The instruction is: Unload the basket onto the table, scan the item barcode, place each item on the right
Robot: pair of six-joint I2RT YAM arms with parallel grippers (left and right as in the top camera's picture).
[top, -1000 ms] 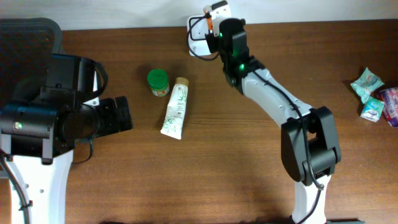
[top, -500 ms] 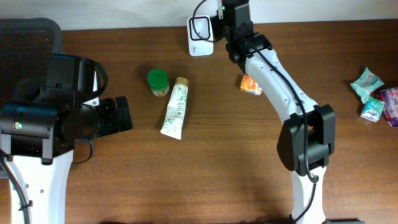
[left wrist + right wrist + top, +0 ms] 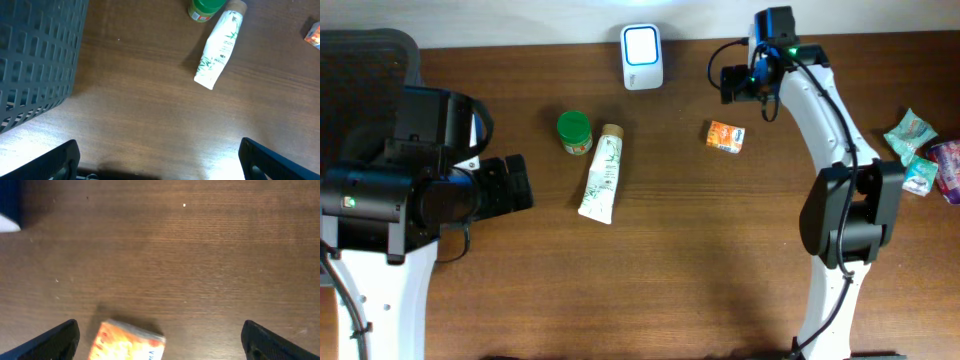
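The small orange packet (image 3: 725, 137) is lying flat on the brown wooden counter (image 3: 720, 260), to the right of the white barcode scanner with the lit screen (image 3: 642, 44), which is standing at the counter's far edge. The right end effector (image 3: 732, 84) is hovering above the counter behind the packet, to the right of the scanner, its fingers spread wide and gripping nothing. In the right wrist view the packet is showing at the bottom edge, nearer the left finger (image 3: 50, 340), and touching neither.

The left end effector (image 3: 160, 167) is also standing wide and empty, hanging over bare wood on the left side, just beside a dark mesh basket (image 3: 35, 60). A white plastic tube with a green leaf print (image 3: 601, 173) is lying on the counter ahead of it, with a green-lidded jar (image 3: 574, 132) standing just beside its cap end. Several wrapped sweets (image 3: 920, 155) are sitting at the counter's right edge, well apart from the packet.
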